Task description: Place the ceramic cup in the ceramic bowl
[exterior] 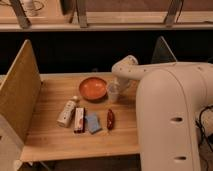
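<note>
The ceramic cup (113, 91), a small pale tumbler, is just right of the ceramic bowl (92, 88), a round orange-red dish on the wooden table (55, 135). The cup's base is close to the table surface; I cannot tell whether it rests on it. My gripper (118, 86) is at the end of the white arm, right at the cup, reaching in from the right.
A white bottle with a cap (67, 111) lies at the front left. Beside it are a red-and-white box (79, 119), a blue packet (92, 123) and a small dark-red oblong object (110, 119). A wooden side panel (17, 92) stands on the left. My white body (172, 120) fills the right.
</note>
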`<state>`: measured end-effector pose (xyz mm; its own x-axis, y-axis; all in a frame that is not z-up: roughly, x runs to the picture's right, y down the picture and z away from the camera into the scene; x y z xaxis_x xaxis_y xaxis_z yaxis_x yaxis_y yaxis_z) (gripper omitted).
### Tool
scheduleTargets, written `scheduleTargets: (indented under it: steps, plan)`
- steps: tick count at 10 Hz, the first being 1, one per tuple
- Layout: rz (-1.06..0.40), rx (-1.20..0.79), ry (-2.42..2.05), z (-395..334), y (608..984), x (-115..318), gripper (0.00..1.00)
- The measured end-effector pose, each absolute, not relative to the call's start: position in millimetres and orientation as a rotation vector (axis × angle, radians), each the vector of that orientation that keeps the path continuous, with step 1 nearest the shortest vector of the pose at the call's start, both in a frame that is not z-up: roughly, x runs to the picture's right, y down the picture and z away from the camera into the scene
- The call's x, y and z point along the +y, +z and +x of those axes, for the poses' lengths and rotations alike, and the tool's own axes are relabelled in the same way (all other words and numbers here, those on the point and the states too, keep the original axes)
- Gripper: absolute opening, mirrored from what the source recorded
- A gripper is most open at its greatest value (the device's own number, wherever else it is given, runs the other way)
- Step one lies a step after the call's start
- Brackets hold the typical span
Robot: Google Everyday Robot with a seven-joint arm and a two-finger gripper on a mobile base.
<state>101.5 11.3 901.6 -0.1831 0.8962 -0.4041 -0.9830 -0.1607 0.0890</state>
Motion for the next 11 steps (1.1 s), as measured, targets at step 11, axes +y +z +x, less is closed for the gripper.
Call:
scheduleTargets:
  steps: [11]
  plan:
    - [-0.114, -0.082, 1.619, 50, 786, -120, 0.0]
